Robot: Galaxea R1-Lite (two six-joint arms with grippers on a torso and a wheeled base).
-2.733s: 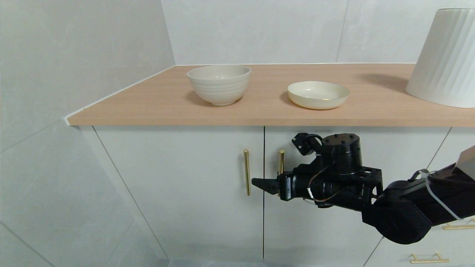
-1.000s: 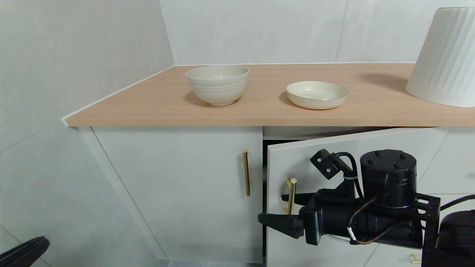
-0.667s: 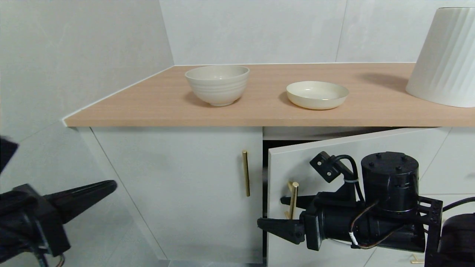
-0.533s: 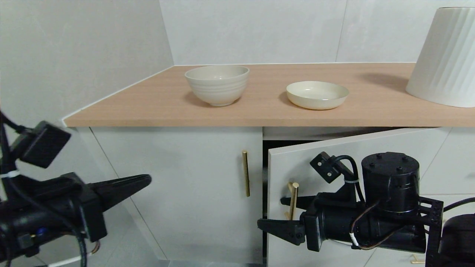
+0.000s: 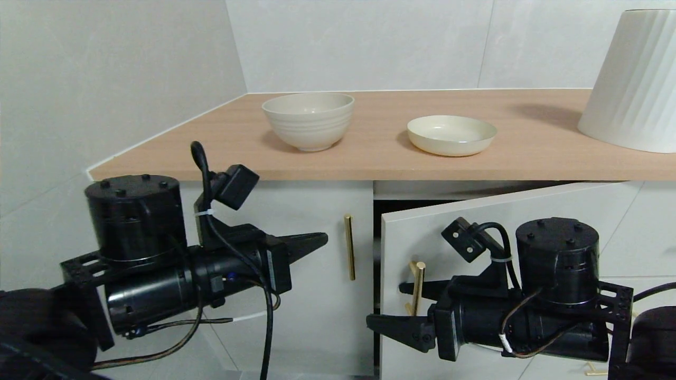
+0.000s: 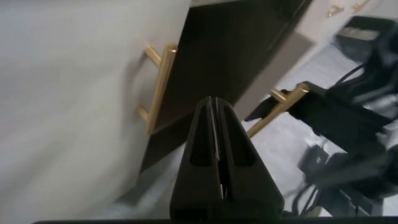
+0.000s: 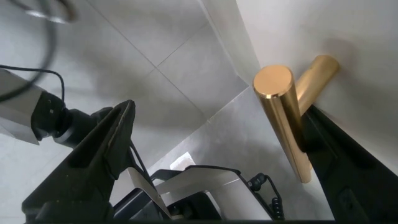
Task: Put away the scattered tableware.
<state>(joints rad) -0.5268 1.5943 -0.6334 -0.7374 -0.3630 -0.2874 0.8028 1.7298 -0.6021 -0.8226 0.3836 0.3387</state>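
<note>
1. The counter [image 5: 369, 155] runs above both claws, and its front edge overhangs two cabinet doors.
2. The left door [image 5: 311, 316] is closed flat. The right door [image 5: 528, 206] stands ajar with its free edge swung outward, leaving a dark gap [image 5: 376, 232] into the cabinet between the doors.
3. The left claw [image 5: 323, 238] is pressed closed with nothing in it. It hangs in front of the left door, with its tip just beside that door's upright brass handle [image 5: 349, 246] but apart from it.
4. The right claw [image 5: 385, 304] is spread wide and straddles the right handle [image 5: 417, 285], which also stands upright. In the right wrist view the bar [image 7: 283, 118] sits between the two fingers [image 7: 106, 149], closer to one of them. I cannot tell whether it touches.
5. The bowl [image 5: 309, 120] sits on the counter above and beyond the left claw, mouth up.
6. The plate [image 5: 451, 134] lies flat on the counter above the right claw, well apart from the bowl. Both are round, so neither points any way.
7. A white ribbed shade [image 5: 634, 79] stands on the counter off to the right of the plate, well clear of both claws.
</note>
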